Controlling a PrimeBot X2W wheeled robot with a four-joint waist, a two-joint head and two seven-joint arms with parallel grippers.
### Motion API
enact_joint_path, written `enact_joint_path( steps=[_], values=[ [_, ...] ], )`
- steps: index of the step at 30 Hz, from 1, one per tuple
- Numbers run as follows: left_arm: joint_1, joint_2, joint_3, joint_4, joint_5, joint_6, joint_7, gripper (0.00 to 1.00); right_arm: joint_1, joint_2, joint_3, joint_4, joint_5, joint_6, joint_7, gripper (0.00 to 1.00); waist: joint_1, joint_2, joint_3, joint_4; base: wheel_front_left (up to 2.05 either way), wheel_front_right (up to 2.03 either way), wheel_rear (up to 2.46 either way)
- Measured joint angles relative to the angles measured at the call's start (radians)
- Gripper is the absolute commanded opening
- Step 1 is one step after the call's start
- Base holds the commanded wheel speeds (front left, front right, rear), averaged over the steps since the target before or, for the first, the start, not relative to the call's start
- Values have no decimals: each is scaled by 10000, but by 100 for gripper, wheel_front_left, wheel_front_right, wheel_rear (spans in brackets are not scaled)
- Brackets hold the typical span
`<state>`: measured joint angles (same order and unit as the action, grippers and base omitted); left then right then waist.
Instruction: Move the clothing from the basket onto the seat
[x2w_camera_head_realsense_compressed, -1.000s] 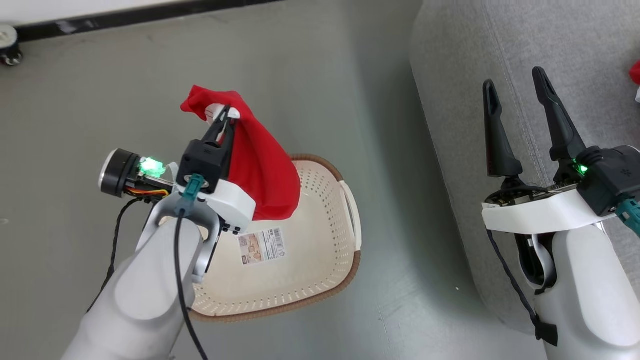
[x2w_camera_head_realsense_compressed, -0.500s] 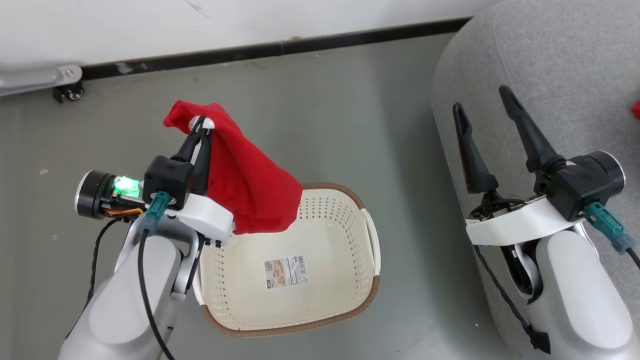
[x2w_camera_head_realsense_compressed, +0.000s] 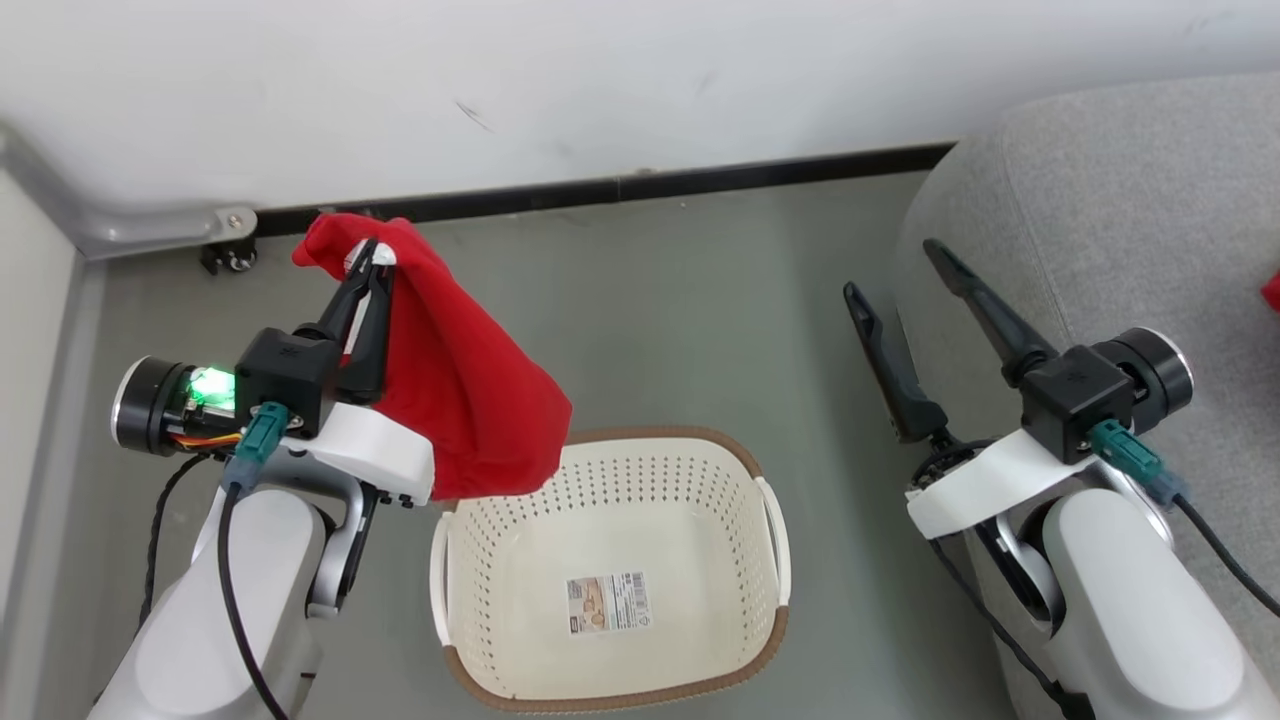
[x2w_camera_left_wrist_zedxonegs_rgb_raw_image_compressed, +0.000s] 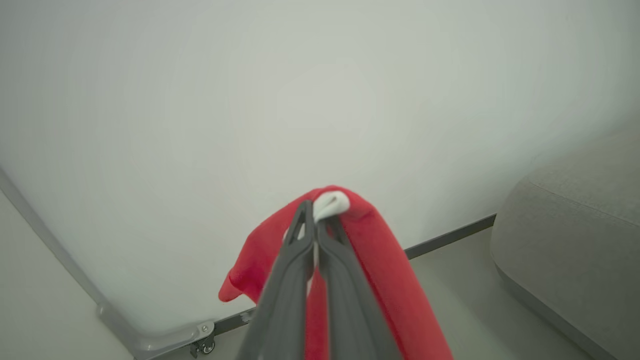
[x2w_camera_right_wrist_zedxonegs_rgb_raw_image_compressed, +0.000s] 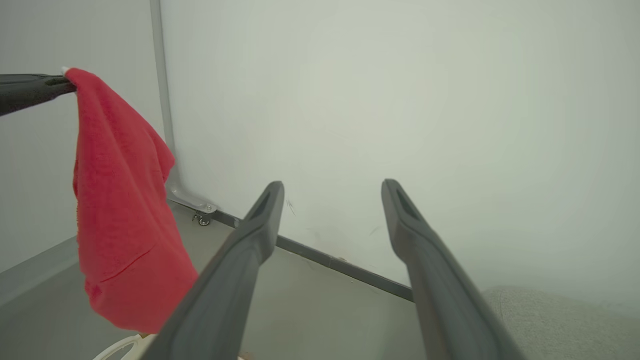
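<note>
One red clothing (x2w_camera_head_realsense_compressed: 470, 400) piece gripped by left pincer (x2w_camera_head_realsense_compressed: 366, 255), right pincer (x2w_camera_head_realsense_compressed: 890, 268) gaping, empty

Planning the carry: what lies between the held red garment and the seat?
Head view: bare grey floor, then the open right claw at the edge of the seat.

1. This is a bare indoor room, more test space than lived-in home, with a plain white wall (x2w_camera_head_realsense_compressed: 640, 80), a black skirting strip (x2w_camera_head_realsense_compressed: 700, 185) and a smooth grey floor (x2w_camera_head_realsense_compressed: 680, 320).
2. Home touches stand in it: a light-grey upholstered seat (x2w_camera_head_realsense_compressed: 1120, 200) and, on the floor near it, a cream laundry basket (x2w_camera_head_realsense_compressed: 640, 436).
3. In the corner, a grey metal frame (x2w_camera_head_realsense_compressed: 150, 228) on a small caster (x2w_camera_head_realsense_compressed: 228, 258) looks like equipment, not furniture.
</note>
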<state>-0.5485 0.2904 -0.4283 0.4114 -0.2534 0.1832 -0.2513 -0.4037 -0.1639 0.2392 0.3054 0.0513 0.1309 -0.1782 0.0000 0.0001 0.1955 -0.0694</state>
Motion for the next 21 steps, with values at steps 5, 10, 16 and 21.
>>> enact_joint_path(
  steps=[5,10,16,21],
  values=[
    [244,71,59,-253,-194,-88,0,0,68,-219,575,169,96,0,155,100,0,0,-422,151,0,0,0],
    [364,104,19,-512,-336,-267,4,0,196,-370,1152,290,355,0,378,100,0,0,-839,285,0,0,0],
    [377,184,-81,-798,-366,-523,153,0,208,-548,1919,479,686,0,593,100,0,0,-1290,425,0,0,0],
    [374,199,-213,-1058,-360,-619,362,0,363,-648,2782,554,1072,0,744,100,0,0,-1622,524,0,0,0]
  ],
)
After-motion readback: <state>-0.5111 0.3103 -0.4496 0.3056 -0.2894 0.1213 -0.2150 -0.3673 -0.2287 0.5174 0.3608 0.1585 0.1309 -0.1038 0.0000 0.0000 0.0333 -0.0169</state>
